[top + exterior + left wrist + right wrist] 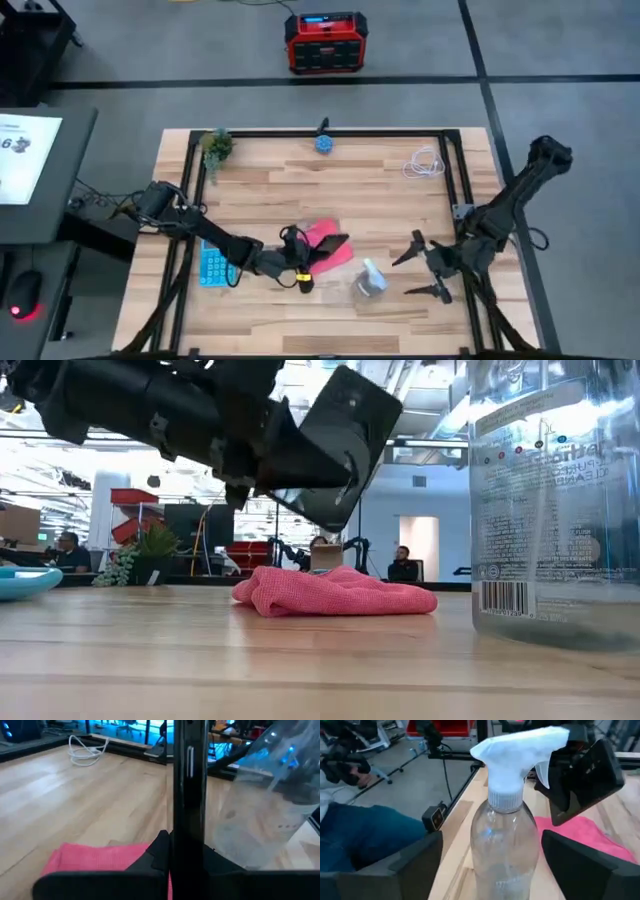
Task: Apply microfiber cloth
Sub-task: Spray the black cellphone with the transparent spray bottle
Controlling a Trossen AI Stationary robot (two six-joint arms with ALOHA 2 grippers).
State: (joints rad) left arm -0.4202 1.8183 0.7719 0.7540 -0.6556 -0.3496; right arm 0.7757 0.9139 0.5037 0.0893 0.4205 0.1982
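The pink-red microfiber cloth (338,256) lies bunched on the wooden table near its middle, also seen in the low view (335,592). Over it hangs a black phone (331,243), with my left gripper (304,264) shut on it. A clear spray bottle (368,281) with a white trigger head stands upright just right of the cloth. My right gripper (423,270) is open, at the table's right. Its fingers stand on either side of the bottle in the right wrist view (507,815), apart from it. My left gripper pinches the phone's near end (189,845) between its two fingers, one on each flat face. The fingers come roughly level from the table's left. The phone (340,445) is lifted clear, tilted, above the cloth.
A light-blue calculator (213,262) lies under my left arm at the left. A white cable (424,164) lies at the far right, a small plant (216,146) at the far left and a blue object (324,143) at the far edge. People sit beyond the table.
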